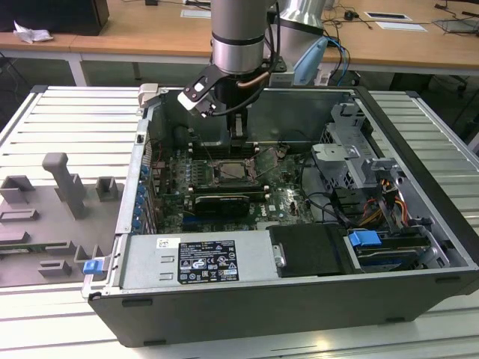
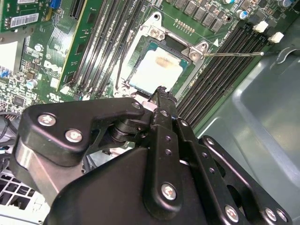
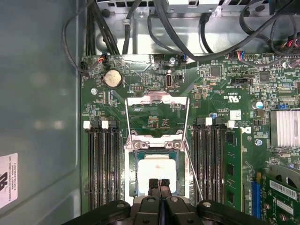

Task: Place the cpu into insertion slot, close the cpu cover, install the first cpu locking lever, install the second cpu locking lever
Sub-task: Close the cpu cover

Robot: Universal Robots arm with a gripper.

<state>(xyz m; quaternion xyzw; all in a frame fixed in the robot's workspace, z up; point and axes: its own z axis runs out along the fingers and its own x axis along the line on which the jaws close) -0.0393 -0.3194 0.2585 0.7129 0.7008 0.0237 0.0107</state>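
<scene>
Inside the open black desktop computer case (image 1: pixel 419 194), which sits on the ribbed aluminium counter (image 1: pixel 67 112), the black two-fingered claw (image 1: pixel 236 138) hangs low over the green motherboard (image 3: pixel 220 93), towards the case's far side. In both wrist views its fingers are pressed together with nothing between them, the tips (image 3: pixel 159 183) (image 2: pixel 161 91) right at one edge of the small flat square cpu (image 3: pixel 157 171) (image 2: pixel 157 70) with its pale silvery top (whether they touch it I cannot tell). The cpu lies flat in the square dark insertion slot (image 3: pixel 136 159), seated within its rim.

The square silvery metal cpu cover (image 3: pixel 157 100), a frame with a large window, is flipped open away from the slot on its hinge, so the green board shows through the window. A thin steel wire lever (image 3: pixel 193 171) (image 2: pixel 234 54) stands swung out beside the slot, over the long black memory slots.

At the exterior view's left, a grey moulded fixture tray (image 1: pixel 60 202) rests on the counter beside the case.
</scene>
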